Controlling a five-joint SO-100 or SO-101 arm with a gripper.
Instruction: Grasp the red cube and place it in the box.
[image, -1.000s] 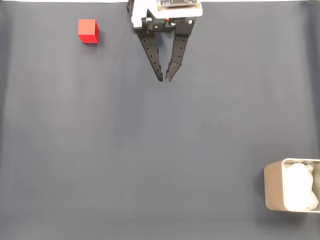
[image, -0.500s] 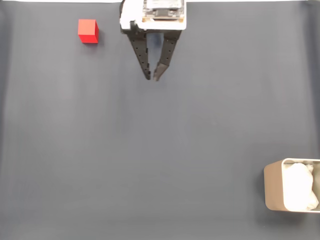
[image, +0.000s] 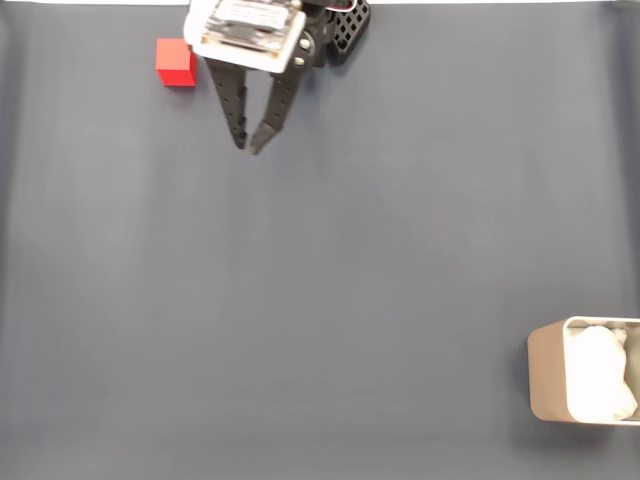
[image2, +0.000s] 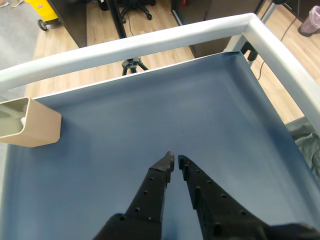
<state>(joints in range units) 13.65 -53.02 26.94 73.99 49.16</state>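
In the fixed view the red cube (image: 176, 62) sits on the dark mat near the top left. My gripper (image: 248, 147) hangs just to the cube's right, its black fingers pointing down the picture, the tips almost touching and nothing between them. The beige box (image: 546, 374) stands at the bottom right edge with something white inside. In the wrist view the gripper (image2: 175, 158) points across bare mat, and the box (image2: 30, 130) stands at the left edge.
A dark grey mat (image: 320, 300) covers the table. In the wrist view a white frame rail (image2: 150, 42) runs along the table's far and right sides, with wooden floor and a tripod beyond it.
The gripper has swung left across the top of the fixed view, from the middle toward the red cube. Its fingers stayed close together. Cube and box have not moved.
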